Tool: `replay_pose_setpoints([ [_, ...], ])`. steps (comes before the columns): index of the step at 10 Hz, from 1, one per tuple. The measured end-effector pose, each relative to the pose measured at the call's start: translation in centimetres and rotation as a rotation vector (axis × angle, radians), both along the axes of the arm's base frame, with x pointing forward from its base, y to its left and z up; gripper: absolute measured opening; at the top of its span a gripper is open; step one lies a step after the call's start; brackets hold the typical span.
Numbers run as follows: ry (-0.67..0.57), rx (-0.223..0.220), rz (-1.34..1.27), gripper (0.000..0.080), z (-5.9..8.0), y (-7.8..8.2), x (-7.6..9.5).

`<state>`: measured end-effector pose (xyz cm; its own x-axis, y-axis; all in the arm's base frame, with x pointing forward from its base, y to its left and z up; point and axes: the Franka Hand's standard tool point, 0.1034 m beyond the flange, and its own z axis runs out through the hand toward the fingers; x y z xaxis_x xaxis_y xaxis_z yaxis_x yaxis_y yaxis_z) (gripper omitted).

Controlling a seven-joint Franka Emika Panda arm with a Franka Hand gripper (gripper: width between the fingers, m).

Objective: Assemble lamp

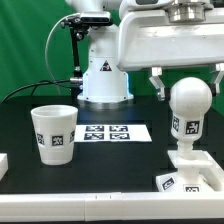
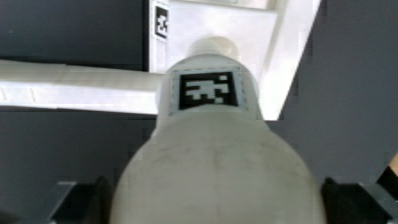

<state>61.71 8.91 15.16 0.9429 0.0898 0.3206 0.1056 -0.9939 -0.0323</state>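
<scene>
Arm (image 1: pixel 165 42): glossy white, boxy with rounded edges; grey metal ring on top.
Pedestal (image 1: pixel 104 80): white, rounded, with a black triangle mark (image 1: pixel 100 68).
Cables (image 1: pixel 50 48): thin, black, looping.
Fingers (image 1: pixel 157 86): short, silvery, with dark tips.

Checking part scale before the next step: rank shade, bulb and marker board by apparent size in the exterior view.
1. Shade and bulb: about alike, unranked.
2. Marker board: smallest, a thin strip.
</scene>
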Motion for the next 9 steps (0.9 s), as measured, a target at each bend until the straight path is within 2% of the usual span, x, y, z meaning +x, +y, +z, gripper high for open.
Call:
replay_pose_setpoints([
  [4, 0.020, -0.002, 0.012, 0.0570, -1.7, 0.8, -0.5],
  [8, -0.051, 0.002, 0.012, 0.0570, -2.0, 0.6, -0.2],
  [9, -0.048, 0.001, 0.013, 0.0570, -2.4, 0.6, -0.4],
])
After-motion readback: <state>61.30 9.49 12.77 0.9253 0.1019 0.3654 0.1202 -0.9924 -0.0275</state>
